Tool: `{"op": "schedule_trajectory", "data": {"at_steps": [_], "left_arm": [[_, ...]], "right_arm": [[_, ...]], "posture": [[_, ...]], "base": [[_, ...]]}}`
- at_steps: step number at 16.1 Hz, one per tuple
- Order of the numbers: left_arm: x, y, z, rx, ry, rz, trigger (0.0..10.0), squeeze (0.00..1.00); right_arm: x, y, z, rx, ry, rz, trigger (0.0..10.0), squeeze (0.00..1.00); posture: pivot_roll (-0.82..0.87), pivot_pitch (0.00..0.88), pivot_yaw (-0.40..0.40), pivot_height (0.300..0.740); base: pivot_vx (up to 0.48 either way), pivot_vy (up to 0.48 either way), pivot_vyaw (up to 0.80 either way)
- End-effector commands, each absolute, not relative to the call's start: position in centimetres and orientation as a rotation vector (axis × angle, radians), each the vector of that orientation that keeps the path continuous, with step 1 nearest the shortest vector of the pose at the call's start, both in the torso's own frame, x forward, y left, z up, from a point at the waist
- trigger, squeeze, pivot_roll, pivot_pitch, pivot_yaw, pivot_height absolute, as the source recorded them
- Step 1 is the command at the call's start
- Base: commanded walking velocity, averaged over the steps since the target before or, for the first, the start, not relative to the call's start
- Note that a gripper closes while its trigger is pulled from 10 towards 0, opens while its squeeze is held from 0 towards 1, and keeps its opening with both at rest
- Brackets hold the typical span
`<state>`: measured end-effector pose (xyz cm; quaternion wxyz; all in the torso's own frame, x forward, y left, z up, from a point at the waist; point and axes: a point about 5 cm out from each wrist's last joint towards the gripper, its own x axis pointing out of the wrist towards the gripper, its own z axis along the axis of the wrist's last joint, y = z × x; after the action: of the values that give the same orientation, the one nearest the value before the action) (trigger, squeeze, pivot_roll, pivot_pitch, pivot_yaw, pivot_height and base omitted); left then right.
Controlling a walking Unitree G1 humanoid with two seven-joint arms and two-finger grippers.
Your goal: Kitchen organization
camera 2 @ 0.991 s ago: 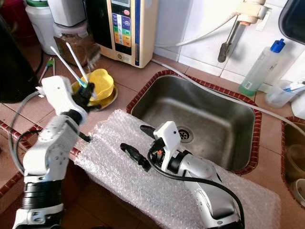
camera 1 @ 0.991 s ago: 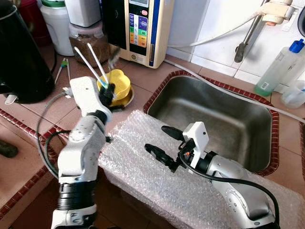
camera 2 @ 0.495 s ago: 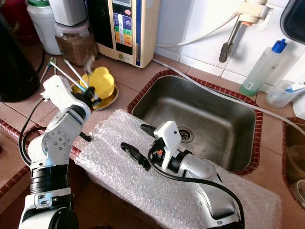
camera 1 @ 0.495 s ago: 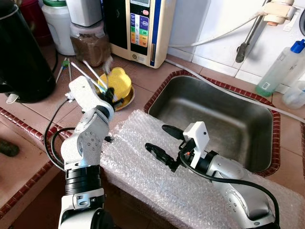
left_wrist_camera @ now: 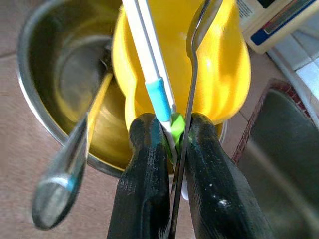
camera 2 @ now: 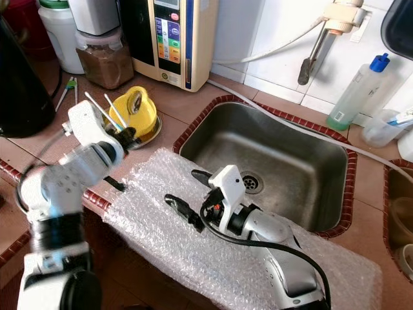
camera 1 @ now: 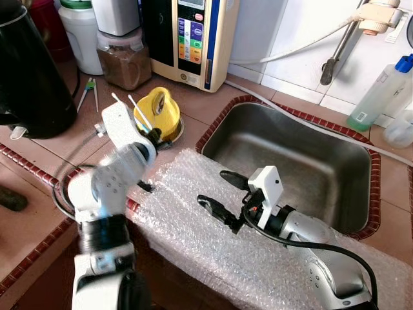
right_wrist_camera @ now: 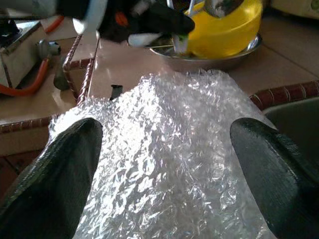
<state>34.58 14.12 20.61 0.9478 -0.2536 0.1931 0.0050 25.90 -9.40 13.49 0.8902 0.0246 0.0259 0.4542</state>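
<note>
A bundle of utensils [left_wrist_camera: 164, 107], two white sticks with a blue and green band plus a thin metal-handled spoon, was clamped between the left gripper [left_wrist_camera: 172, 149]'s black fingers. The utensils were tilted up and away over a yellow cup [camera 1: 159, 113], which was seated in a shallow steel bowl [left_wrist_camera: 55, 89] on the tiled counter beside the sink.

My left arm [camera 1: 106, 194] is built of rounded silver shells with a black ring joint lower down, and a thin grey cable loops out from its side. Its wrist block is white, ending in the left gripper [left_wrist_camera: 172, 144] with two glossy black, rounded fingers [left_wrist_camera: 144, 179]. My right arm [camera 1: 310, 239] has the same silver shell, a white wrist block, a black cable, and the right gripper [camera 1: 218, 190] with long black fingers.
</note>
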Motion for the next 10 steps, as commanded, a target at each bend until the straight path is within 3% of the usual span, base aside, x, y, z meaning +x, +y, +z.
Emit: {"op": "schedule_trajectory", "data": {"at_steps": [1,2,3,4,7,8,9,10], "left_arm": [[34.5,13.9,21.6,-0.533,0.400,-0.021,10.0,0.00],[34.6,14.2,21.9,-0.539,0.403,-0.006,10.0,0.00],[34.6,14.4,22.0,-0.529,0.401,-0.005,10.0,0.90],[34.7,14.7,22.1,-0.522,0.404,-0.001,10.0,1.00],[34.8,14.8,22.0,-0.519,0.428,0.003,10.0,1.00],[34.8,14.8,22.0,-0.521,0.428,0.003,10.0,0.55],[34.8,14.9,22.1,-0.521,0.423,0.004,8.6,0.00],[34.8,15.0,22.0,-0.519,0.420,0.002,2.2,0.00]], "right_arm": [[25.9,-9.6,13.3,0.045,0.052,0.936,10.0,0.00],[25.9,-9.6,13.3,0.046,0.052,0.935,10.0,0.00],[26.0,-9.6,13.2,0.047,0.052,0.934,10.0,0.00],[26.0,-9.5,13.2,0.048,0.051,0.934,10.0,0.00],[26.0,-9.5,13.1,0.047,0.049,0.933,10.0,0.00],[26.0,-9.5,13.0,0.047,0.049,0.933,10.0,0.00],[26.0,-9.5,13.0,0.046,0.048,0.933,10.0,0.00],[26.0,-9.5,13.0,0.045,0.047,0.933,10.0,0.00]], "posture": [[0.03,0.090,-0.031,0.740],[0.03,0.090,-0.029,0.740],[0.03,0.089,-0.028,0.740],[0.03,0.090,-0.026,0.740],[0.03,0.091,-0.024,0.740],[0.03,0.091,-0.024,0.740],[0.03,0.092,-0.024,0.740],[0.03,0.092,-0.024,0.740]], "base": [[0.000,0.000,0.00],[0.000,0.000,0.00],[0.000,0.000,0.00],[0.000,0.000,0.00],[0.000,0.000,0.00],[0.000,0.000,0.00],[0.000,0.000,0.00],[0.000,0.000,0.00]]}}
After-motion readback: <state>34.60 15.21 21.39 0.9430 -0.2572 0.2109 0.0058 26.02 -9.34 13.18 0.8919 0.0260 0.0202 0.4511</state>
